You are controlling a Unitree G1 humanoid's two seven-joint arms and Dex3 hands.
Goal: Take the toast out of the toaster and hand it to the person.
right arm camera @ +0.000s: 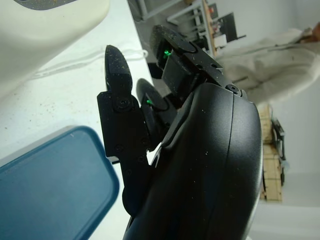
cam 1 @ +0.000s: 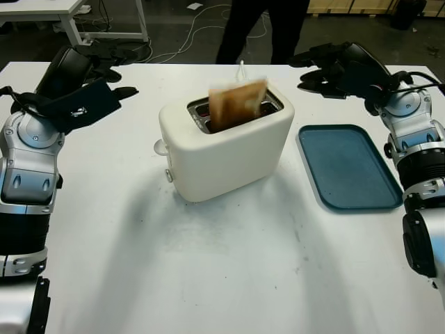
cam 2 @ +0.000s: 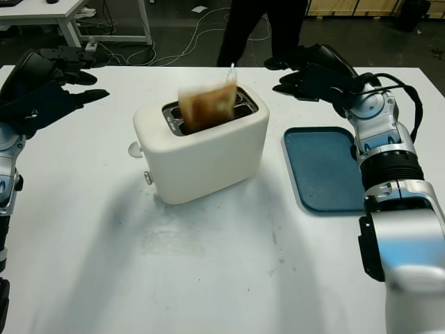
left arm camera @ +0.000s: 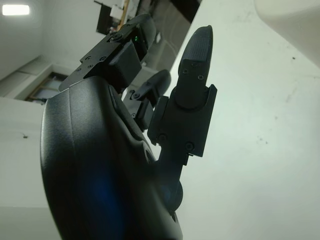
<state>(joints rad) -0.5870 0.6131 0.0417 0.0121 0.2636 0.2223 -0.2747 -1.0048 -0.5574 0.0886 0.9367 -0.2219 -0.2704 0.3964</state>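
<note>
A cream two-slot toaster (cam 1: 222,149) stands in the middle of the white table (cam 1: 208,271). A browned slice of toast (cam 1: 238,103) sticks up out of its slot, blurred as if popping up. My left hand (cam 1: 104,73) hovers open above the table's far left, well apart from the toaster. My right hand (cam 1: 327,69) hovers open at the far right, just beyond the blue tray (cam 1: 348,167) and a short way right of the toaster. A person (cam 1: 268,28) in dark trousers stands behind the table's far edge.
The blue tray lies flat to the right of the toaster. A white desk (cam 1: 42,10) and cables on the floor lie beyond the table. The toaster's lever knob (cam 1: 160,147) faces front left.
</note>
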